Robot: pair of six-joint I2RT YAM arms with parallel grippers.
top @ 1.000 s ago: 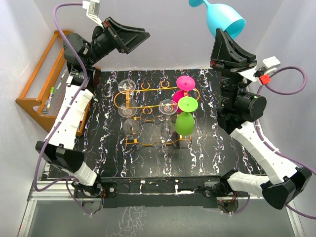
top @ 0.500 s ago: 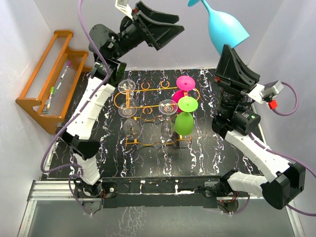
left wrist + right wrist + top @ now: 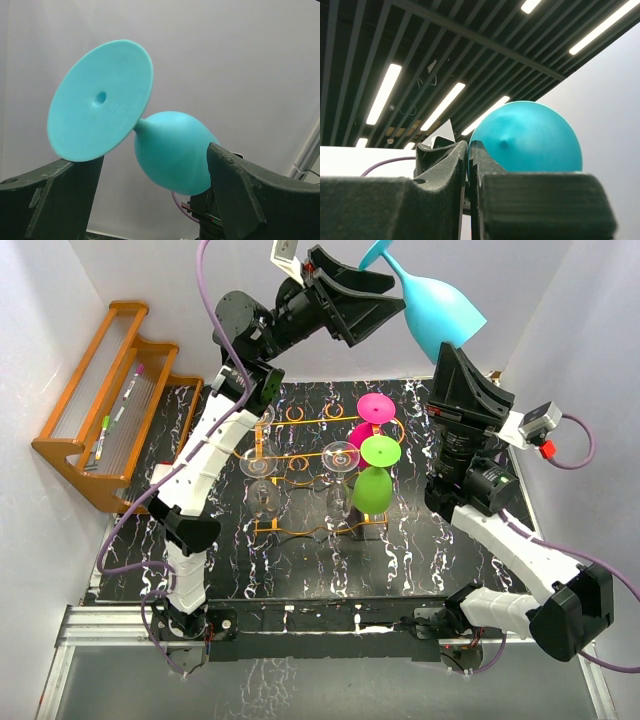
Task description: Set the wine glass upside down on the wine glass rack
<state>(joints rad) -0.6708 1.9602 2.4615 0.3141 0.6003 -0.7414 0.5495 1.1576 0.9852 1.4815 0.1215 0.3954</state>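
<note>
My right gripper point(image 3: 452, 348) is raised high above the table's back right and is shut on the rim of a cyan wine glass point(image 3: 437, 310). The glass tilts up and to the left, with its foot point(image 3: 380, 252) at the top edge. In the right wrist view the jaws point(image 3: 468, 150) pinch the rim of the bowl point(image 3: 530, 140). My left gripper point(image 3: 390, 302) is open beside the stem. In the left wrist view the foot point(image 3: 100, 100) and bowl point(image 3: 172, 150) lie between its spread fingers point(image 3: 240, 190). The orange-gold wire rack point(image 3: 300, 420) stands mid-table.
The rack holds three clear glasses point(image 3: 258, 465), a pink glass point(image 3: 375, 408) and a green glass point(image 3: 375, 485), all upside down. A stepped wooden shelf point(image 3: 100, 410) with pens stands at the left. White walls close in the table.
My left arm has swung up and right, bringing its open gripper to the cyan glass's stem. My right gripper has tilted the glass leftward toward it.
</note>
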